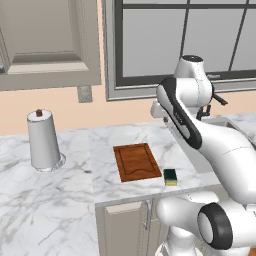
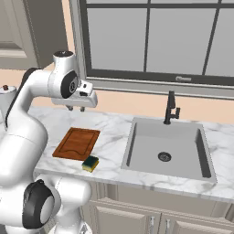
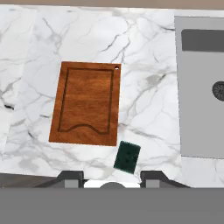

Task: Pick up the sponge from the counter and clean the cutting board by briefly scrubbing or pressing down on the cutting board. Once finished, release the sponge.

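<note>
Sponge (image 3: 127,156) lies on bench (image 3: 144,109) just off cutting board (image 3: 86,103) near corner, front edge. Looks light, soft, squashy; take it across short yellow sides, low. Tool (image 2: 76,108) high above, shut, empty.

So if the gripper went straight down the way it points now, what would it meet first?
Probably the cutting board, near its right edge; the gripper hangs high, so depth is uncertain.

The arm is raised and folded, wrist high. The gripper (image 2: 76,108) points straight down, jaws closed and empty.
</note>
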You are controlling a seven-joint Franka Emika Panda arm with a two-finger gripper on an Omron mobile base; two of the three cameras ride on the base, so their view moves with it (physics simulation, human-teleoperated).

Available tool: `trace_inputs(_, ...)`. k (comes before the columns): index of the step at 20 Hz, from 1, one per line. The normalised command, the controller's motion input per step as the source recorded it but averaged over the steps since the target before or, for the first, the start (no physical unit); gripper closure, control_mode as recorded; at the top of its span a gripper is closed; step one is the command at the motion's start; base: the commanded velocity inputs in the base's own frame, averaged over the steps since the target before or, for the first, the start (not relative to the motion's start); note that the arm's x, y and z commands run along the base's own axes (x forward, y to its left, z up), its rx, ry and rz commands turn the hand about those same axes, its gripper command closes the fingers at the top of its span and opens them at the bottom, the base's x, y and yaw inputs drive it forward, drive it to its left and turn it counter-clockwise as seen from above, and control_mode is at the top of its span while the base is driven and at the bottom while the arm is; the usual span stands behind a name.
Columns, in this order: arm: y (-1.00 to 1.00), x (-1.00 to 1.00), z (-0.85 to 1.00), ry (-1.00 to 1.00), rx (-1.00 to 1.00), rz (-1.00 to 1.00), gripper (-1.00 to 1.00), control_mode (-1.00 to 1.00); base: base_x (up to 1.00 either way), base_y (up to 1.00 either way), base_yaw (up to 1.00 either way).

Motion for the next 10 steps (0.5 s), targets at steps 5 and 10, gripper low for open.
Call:
trace_inputs(5,0.00,-0.27,-0.01,0.00,0.00,0.00,-1.00,-1.00,0.00,0.00,0.00)
trace_inputs(10,-0.17,-0.55,-0.12,0.00,0.00,0.00,-1.00,-1.00,0.00,0.00,0.00)
